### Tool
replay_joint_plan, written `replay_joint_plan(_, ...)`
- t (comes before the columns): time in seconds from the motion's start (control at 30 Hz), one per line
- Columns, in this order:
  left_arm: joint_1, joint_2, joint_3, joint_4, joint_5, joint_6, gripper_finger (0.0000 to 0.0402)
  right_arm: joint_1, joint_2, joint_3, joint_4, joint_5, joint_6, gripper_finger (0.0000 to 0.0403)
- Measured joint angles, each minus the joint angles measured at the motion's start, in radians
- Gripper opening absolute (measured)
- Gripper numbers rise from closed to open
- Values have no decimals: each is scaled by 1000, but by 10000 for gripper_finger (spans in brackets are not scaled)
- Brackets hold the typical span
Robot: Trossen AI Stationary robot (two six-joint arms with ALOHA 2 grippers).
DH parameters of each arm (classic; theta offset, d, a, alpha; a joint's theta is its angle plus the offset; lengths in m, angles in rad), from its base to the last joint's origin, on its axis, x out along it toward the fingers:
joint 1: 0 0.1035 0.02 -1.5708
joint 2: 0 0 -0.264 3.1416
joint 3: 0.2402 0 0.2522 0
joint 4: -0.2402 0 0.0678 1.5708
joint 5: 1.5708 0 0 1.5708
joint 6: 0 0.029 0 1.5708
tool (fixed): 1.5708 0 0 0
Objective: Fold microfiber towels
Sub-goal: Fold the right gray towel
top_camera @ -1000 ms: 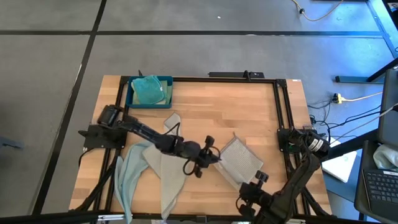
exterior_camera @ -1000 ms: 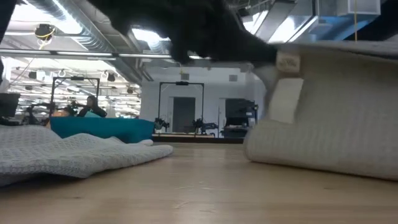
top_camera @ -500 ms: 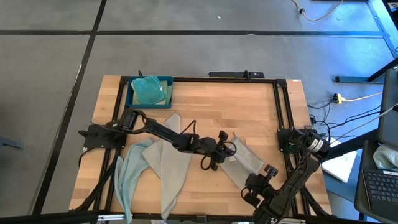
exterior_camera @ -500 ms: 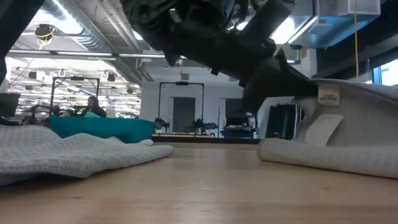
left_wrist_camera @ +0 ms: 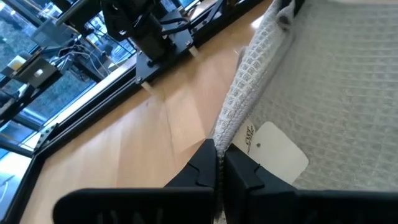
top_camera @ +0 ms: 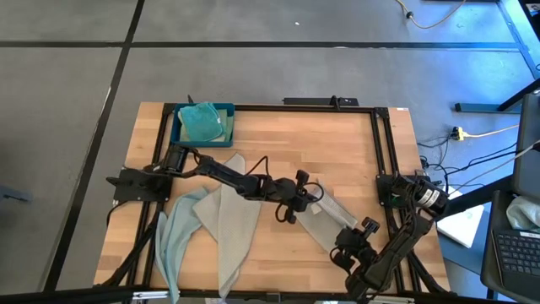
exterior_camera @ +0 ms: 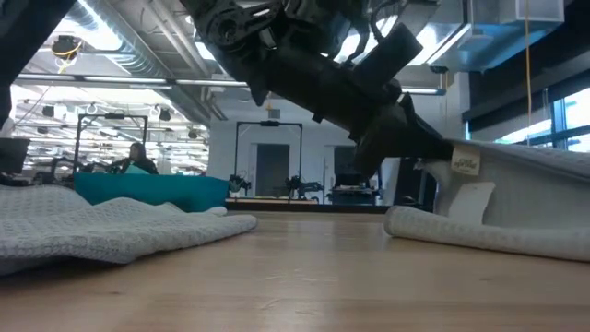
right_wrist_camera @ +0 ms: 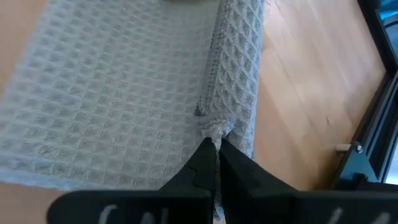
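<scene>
A light grey waffle-weave towel (top_camera: pixel 327 218) lies right of the table's centre, doubled over, its lower fold (exterior_camera: pixel 479 235) resting on the wood. My left gripper (top_camera: pixel 310 196) is shut on its far-left end, beside a white label (left_wrist_camera: pixel 273 149). At the towel's near-right end my right gripper (top_camera: pixel 344 239) is also shut on it. Two more towels, one grey (top_camera: pixel 234 221) and one pale blue (top_camera: pixel 171 243), lie flat at the near left. A teal towel (top_camera: pixel 201 121) sits in the dark blue tray (top_camera: pixel 179 135). My left gripper pinches the towel's hemmed edge (left_wrist_camera: pixel 231 121) between its two fingers, close to the label. The fingers come from the table's left, slanting down. The held edge is raised off the table (exterior_camera: pixel 442 152); the layer runs taut toward the other gripper. My right gripper pinches the same hemmed edge at its other end (right_wrist_camera: pixel 217 127) between its two fingers. The fingers slant down from the near right. The cloth bunches slightly at the fingertips, and the layer beyond them spreads out flat.
The tray stands at the far left corner. A black frame (top_camera: pixel 377 143) runs along the table's edges. Bare wood (top_camera: pixel 287 143) lies between the tray and the held towel.
My left gripper has carried its towel edge toward the table's right and a little lower, and my right gripper has tipped downward. The towel, spread wide before, is now a narrow doubled strip with its upper layer drawn over the lower one.
</scene>
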Motion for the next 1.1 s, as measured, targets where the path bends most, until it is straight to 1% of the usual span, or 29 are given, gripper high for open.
replay_joint_plan(0.33, -1, 0, 0, -17, 0, -1, 0, -1, 0, -64, 43, 0, 3, 12)
replay_joint_plan(0.47, 0, 0, 0, -17, -6, -6, 4, -1, 0, -81, 43, -8, 3, 24)
replay_joint_plan(0.57, 4, 0, 0, -13, -19, -24, 16, 0, 0, -88, 45, -43, 5, 44)
replay_joint_plan(0.8, 14, 0, -1, -24, -23, -32, 64, 0, 0, -89, 47, -37, 53, 85)
replay_joint_plan(0.97, 14, 0, -1, -18, -25, -49, 94, 0, 0, -88, 57, -48, 56, 91)
replay_joint_plan(1.1, 13, 0, -1, -21, -64, -50, 102, -1, 0, -87, 58, -71, 56, 91)
